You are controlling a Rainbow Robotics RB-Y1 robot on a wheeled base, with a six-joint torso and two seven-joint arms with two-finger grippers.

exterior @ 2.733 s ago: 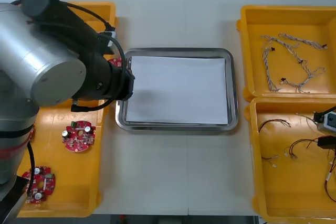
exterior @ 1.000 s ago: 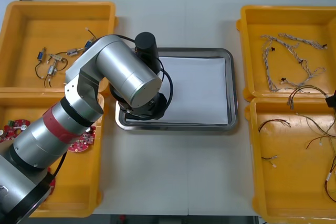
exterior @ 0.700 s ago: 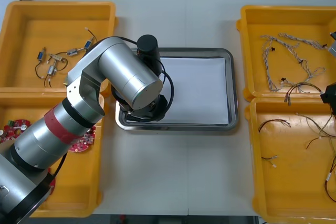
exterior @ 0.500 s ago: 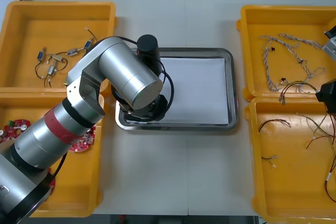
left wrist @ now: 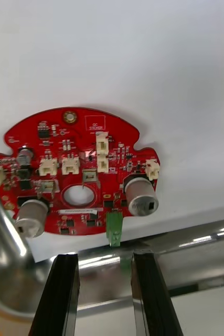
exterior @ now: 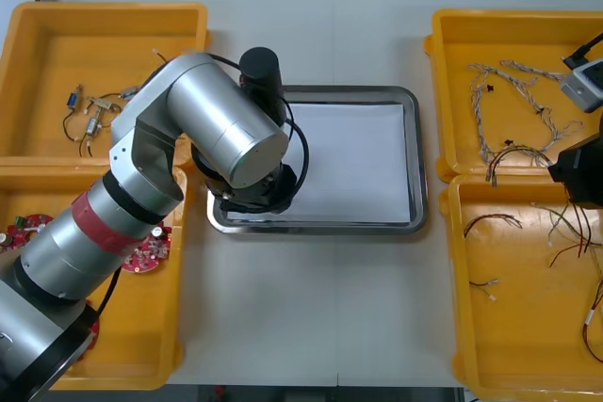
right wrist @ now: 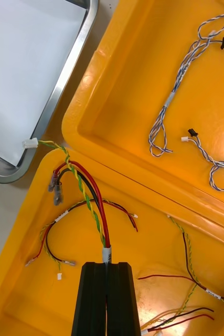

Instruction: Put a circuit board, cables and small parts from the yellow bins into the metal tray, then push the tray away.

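The left tool (left wrist: 105,294) is hovering over the near-left corner of the tray (exterior: 420,167) with its fingers spread and empty. The board (left wrist: 75,173) is lying flat on the white liner just beyond them, apparently released there for a clean withdrawal. The right tool (right wrist: 106,269) is clamping a red, black and yellow-green cable (right wrist: 93,205) near its middle, so one end is trailing over the near right bin (exterior: 460,327) toward the tray. Against 2.7 s ago, the left arm is reaching inside the tray, and the cable is lifted.

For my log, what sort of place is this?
Probably an electronics kitting bench: yellow bins of cables and red circuit boards flank a metal tray on a light table.
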